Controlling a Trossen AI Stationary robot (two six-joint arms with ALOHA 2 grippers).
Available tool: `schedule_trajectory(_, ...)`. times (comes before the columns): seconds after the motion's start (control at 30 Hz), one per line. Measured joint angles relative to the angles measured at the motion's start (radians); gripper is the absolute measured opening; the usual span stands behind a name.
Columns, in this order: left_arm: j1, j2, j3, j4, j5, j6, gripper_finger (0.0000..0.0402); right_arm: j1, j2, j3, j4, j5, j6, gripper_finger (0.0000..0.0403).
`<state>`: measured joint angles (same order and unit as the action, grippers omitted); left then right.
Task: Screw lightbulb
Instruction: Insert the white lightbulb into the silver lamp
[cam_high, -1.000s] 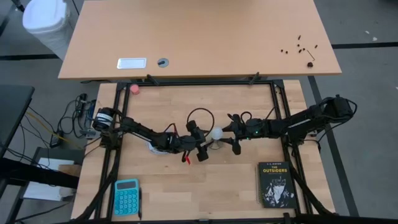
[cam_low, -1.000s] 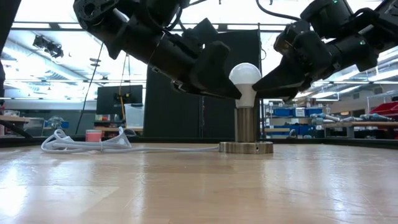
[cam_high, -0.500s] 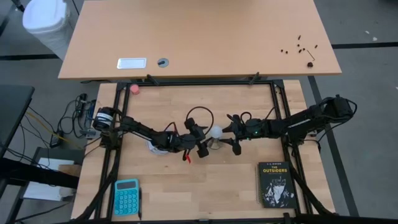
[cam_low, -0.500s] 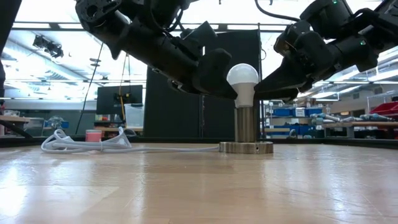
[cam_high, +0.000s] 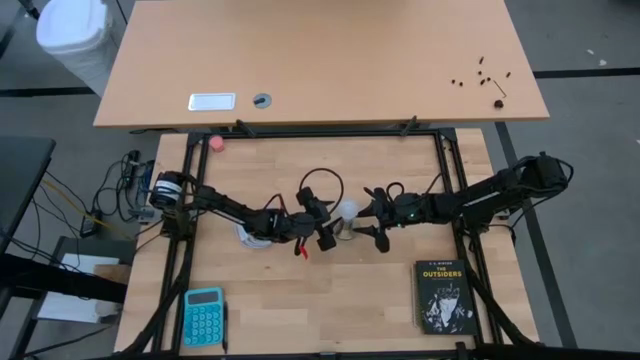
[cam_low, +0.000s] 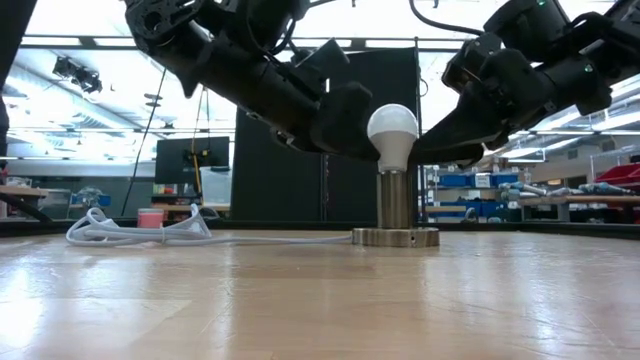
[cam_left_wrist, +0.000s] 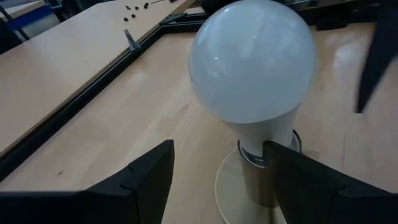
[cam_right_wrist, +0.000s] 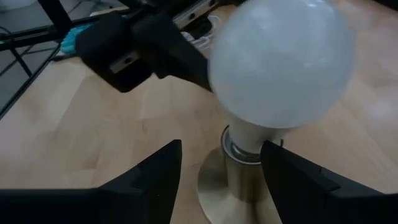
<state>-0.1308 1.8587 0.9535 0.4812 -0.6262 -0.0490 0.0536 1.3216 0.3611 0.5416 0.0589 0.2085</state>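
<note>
Lightbulb (cam_low: 393, 133) likely light, fragile, slick; grip globe gently. Left tool (cam_left_wrist: 214, 168) and right tool (cam_right_wrist: 221, 165) both part-open, straddling its neck, holding nothing.

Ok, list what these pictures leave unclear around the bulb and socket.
- Lightbulb threads: hidden inside the socket in every view, so depth of seating is unknown.
- Left tool contact with the bulb: low view, its dark bulk covers the touching point.
- Right tool fingertips: high view, too small to judge.
</note>
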Motion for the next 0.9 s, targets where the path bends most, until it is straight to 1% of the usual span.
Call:
schedule_trajectory(0.63, -0.017, 0.0, 0.0, -0.008, 0.018, -0.008, 0.0252, 0.011, 0.0, 0.0, 0.004, 0.002, -0.008, 0.0229)
schedule_trajectory(0.77, -0.028, 0.0, 0.0, -0.046, 0.017, -0.033, 0.0252, 0.011, 0.0, 0.0, -0.004, 0.004, -0.006, 0.0229)
schedule_trajectory(0.9, -0.042, 0.0, 0.0, -0.09, 0.001, -0.069, 0.0252, 0.011, 0.0, 0.0, -0.028, 0.028, -0.005, 0.0229)
